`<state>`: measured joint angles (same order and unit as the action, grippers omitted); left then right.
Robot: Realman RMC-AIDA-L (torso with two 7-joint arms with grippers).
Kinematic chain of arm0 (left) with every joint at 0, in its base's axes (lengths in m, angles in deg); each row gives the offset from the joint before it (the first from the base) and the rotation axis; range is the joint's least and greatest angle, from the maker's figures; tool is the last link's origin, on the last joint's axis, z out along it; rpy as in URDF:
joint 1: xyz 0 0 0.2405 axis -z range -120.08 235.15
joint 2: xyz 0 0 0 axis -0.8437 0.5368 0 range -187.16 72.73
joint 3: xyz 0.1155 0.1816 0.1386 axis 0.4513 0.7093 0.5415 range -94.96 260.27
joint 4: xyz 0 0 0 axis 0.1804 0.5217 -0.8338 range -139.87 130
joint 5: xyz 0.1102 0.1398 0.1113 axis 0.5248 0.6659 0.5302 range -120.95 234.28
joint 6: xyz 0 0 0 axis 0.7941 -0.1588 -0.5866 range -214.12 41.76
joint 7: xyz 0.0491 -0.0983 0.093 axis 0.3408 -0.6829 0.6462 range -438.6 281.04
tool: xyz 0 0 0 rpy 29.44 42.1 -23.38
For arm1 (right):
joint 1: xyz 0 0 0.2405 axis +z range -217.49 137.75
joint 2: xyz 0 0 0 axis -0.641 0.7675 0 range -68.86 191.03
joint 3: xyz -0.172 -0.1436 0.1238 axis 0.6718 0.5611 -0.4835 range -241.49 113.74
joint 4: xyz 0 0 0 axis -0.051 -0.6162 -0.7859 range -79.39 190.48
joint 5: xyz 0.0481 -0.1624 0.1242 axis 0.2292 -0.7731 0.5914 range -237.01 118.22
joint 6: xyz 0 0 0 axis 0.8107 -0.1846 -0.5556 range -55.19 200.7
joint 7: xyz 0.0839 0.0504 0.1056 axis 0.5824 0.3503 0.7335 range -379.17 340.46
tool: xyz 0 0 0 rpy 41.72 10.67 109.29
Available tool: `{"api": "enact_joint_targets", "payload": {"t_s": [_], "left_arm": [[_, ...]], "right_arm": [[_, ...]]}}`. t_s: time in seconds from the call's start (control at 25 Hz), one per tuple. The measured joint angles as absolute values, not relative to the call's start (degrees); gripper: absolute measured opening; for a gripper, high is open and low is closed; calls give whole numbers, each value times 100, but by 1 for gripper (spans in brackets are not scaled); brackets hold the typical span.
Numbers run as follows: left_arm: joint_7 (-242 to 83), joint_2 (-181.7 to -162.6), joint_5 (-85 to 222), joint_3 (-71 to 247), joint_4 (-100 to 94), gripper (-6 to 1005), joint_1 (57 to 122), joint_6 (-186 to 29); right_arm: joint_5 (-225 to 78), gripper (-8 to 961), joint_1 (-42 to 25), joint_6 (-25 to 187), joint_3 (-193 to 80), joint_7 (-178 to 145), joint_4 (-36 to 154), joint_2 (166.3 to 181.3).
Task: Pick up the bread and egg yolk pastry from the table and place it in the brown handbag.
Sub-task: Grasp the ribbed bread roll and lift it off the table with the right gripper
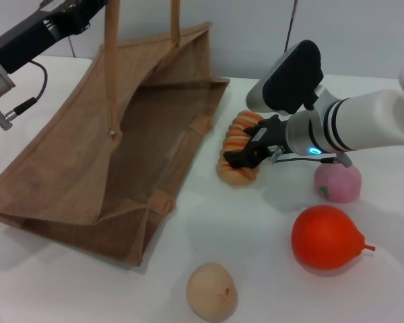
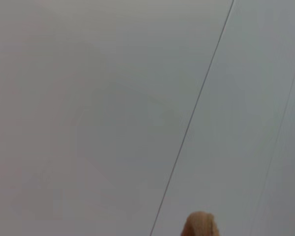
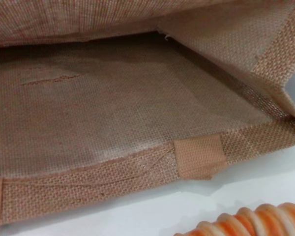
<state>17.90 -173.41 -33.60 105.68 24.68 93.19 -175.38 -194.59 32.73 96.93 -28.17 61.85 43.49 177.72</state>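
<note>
Apparently the right tool point(image 1: 248, 152) was closing on the bread point(image 1: 237, 149) across its middle, just beside the brown handbag point(image 1: 121, 155) mouth; the loaf looked light, soft and squashable. The egg yolk pastry point(image 1: 212, 291) lay near the table's front edge.

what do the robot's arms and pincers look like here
The right arm is glossy white with black bands at the wrist, a small cyan light, a black-and-grey camera housing on top, and a black right pincer. The left arm is black with a silver metal cuff and thin black cable; its pincer is out of view.
</note>
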Motion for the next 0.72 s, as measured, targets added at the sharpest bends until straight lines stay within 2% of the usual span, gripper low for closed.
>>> {"api": "enact_joint_targets", "payload": {"t_s": [0.72], "left_arm": [[1776,-17341,-3360,10568,2468,99,9312,-17541]], "right_arm": [[-19457,569,3256,9691,-2819,6186,4384,17745]]}}
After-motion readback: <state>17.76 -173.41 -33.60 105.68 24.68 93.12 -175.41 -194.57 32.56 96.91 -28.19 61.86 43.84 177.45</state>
